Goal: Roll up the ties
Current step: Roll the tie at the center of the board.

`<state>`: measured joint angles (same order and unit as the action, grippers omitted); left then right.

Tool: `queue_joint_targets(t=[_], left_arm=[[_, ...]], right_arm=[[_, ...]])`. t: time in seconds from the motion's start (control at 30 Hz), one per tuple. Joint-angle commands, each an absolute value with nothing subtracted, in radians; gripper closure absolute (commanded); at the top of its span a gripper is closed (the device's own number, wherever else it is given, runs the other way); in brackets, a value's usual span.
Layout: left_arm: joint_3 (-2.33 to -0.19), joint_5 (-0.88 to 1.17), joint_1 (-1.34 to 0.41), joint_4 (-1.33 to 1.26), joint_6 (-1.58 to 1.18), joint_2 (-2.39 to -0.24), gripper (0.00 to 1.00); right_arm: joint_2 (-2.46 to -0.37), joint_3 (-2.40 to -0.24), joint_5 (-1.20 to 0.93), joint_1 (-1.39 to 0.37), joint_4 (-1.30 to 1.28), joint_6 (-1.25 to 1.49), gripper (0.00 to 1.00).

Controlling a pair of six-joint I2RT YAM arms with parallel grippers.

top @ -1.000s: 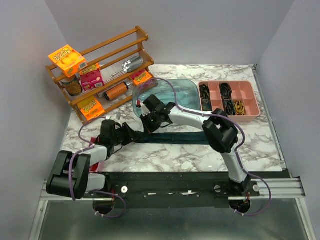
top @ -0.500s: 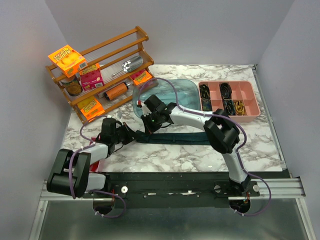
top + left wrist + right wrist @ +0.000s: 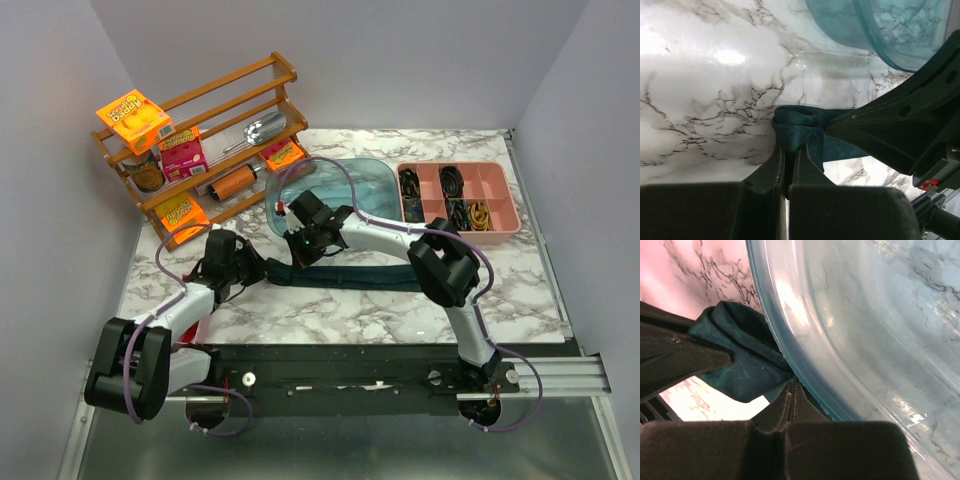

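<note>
The dark teal tie (image 3: 350, 275) lies left to right across the marble table, in front of the blue tub. Its left end is folded over into a small roll (image 3: 799, 125). My left gripper (image 3: 264, 269) is shut on that rolled end (image 3: 790, 146). My right gripper (image 3: 300, 256) comes in from the right at the same end, close to the left one. Its jaws (image 3: 793, 390) are shut on the tie's fabric (image 3: 740, 362) a little in front of the tub's rim. Each wrist view shows the other gripper's dark fingers next to the roll.
The translucent blue tub (image 3: 345, 190) stands just behind the grippers; a strip of bare table lies between its wall (image 3: 865, 315) and the tie. A pink divided tray (image 3: 458, 197) is at the back right. A wooden rack (image 3: 205, 150) with boxes and cans stands at the back left.
My left arm has swung, and its gripper has turned slightly and closed on the tie's end. The right gripper stays almost in place.
</note>
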<state>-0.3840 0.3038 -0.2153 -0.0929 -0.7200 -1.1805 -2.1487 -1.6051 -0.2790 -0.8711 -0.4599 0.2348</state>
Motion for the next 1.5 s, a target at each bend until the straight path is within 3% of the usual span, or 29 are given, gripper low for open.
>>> queue_joint_targets(t=[0.0, 0.93, 1.47], left_arm=[[-0.446, 0.172, -0.270, -0.002, -0.686, -1.140, 1.00], [-0.739, -0.301, -0.673, 0.285, -0.667, -1.285, 1.00], [-0.811, -0.469, -0.713, 0.485, -0.638, -1.331, 1.00]], right_arm=[[-2.167, -1.617, -0.310, -0.874, -0.474, 0.238, 1.00], [-2.209, -1.632, -0.328, -0.900, -0.456, 0.268, 1.00], [-2.028, -1.540, -0.322, -0.881, -0.423, 0.302, 1.00]])
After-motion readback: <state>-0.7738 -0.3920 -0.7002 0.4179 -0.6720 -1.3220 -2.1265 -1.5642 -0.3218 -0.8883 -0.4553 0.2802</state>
